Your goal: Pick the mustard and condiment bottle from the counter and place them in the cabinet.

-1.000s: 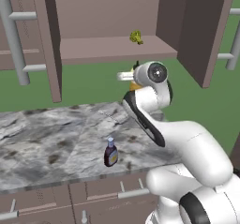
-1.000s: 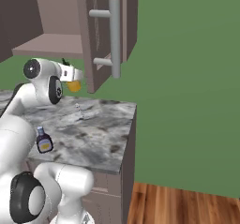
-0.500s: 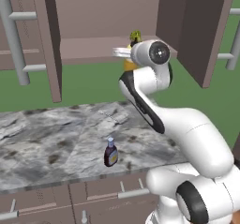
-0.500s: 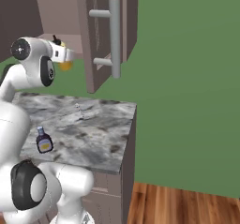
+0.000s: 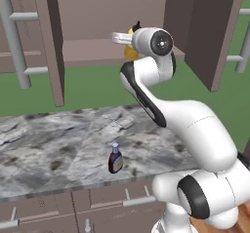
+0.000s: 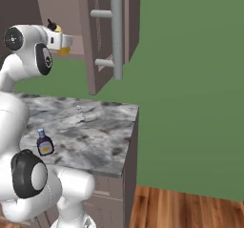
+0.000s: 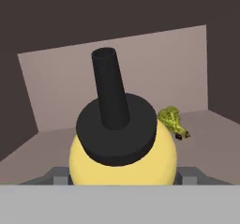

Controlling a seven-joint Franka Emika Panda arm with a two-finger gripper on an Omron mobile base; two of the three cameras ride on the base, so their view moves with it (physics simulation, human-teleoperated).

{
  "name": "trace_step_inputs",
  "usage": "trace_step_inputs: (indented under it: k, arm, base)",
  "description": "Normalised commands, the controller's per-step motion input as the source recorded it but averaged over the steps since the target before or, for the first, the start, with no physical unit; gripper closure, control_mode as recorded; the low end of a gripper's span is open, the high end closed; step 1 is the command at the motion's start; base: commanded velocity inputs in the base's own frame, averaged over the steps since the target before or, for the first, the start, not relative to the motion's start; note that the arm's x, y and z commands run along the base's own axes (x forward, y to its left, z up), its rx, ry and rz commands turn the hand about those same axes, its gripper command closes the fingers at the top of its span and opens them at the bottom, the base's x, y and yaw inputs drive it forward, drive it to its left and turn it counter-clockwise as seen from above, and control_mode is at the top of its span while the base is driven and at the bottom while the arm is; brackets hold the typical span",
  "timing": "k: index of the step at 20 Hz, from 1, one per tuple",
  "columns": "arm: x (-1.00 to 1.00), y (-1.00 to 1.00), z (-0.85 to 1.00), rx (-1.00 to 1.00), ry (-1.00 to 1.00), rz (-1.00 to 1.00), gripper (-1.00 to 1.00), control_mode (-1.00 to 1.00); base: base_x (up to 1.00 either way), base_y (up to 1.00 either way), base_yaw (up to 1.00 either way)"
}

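My gripper (image 5: 128, 44) is shut on the mustard (image 5: 130, 52), a yellow squeeze bottle with a black nozzle cap, and holds it at the height of the cabinet shelf (image 5: 88, 51), in front of the open cabinet. Seen from the hand, the mustard (image 7: 123, 157) stands upright between the fingertips, with the cabinet's back wall behind it. From the right, the mustard (image 6: 62, 48) pokes out beside the white hand. The condiment bottle (image 5: 115, 159), dark brown with a pale cap, stands upright near the front edge of the marbled counter (image 5: 49, 139); from the right side, the condiment bottle (image 6: 45, 143) is next to my arm.
Both cabinet doors stand open, one to the left (image 5: 51, 42) and one to the right (image 5: 215, 32), with long grey bar handles (image 6: 116, 36). A piece of broccoli (image 7: 174, 122) lies on the shelf, right of the mustard. The counter ends at its right edge (image 6: 133, 136).
The arm has risen and carried the mustard up from below the shelf to shelf height, closer to the cabinet opening. The condiment bottle has stayed in place.
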Motion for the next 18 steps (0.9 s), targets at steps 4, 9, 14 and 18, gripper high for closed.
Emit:
trace_step_inputs:
  k: [4,9,14,18]
  arm:
    - [0.41,0.00,0.13,0.05,0.00,0.00,1.00,-1.00]
    - [0.44,0.00,0.03,0.08,0.00,0.00,1.00,-1.00]
    - [0.33,0.00,-0.09,0.05,0.00,0.00,1.00,-1.00]
    - [0.34,0.00,-0.29,0.00,0.05,0.00,1.00,-1.00]
  base:
    - [0.00,0.00,0.00]
    - [0.00,0.00,0.00]
    - [0.00,0.00,0.00]
    - [0.00,0.00,0.00]
